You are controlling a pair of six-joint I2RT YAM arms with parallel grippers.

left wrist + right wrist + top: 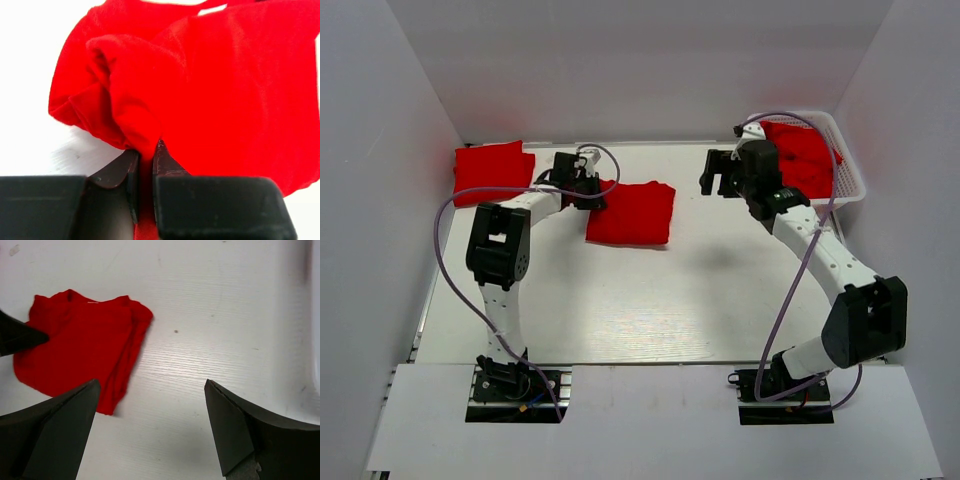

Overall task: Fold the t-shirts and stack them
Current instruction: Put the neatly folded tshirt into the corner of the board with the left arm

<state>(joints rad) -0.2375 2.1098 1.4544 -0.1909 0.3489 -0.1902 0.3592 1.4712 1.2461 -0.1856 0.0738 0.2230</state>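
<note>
Left fingers (167, 167) pinched nearly together; right fingers (235, 435) wide apart; both arms outstretched.

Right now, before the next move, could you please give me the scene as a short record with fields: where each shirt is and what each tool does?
middle t-shirt: folded, lying on the table near its centre
left tool: shut on the middle t-shirt's left edge, cloth pinched in it
right tool: open, holding nothing, above bare table beside the basket
far-left t-shirt: folded, at the far left corner, untouched
basket: white lattice, far right corner
basket t-shirts: red, heaped inside, not folded
</note>
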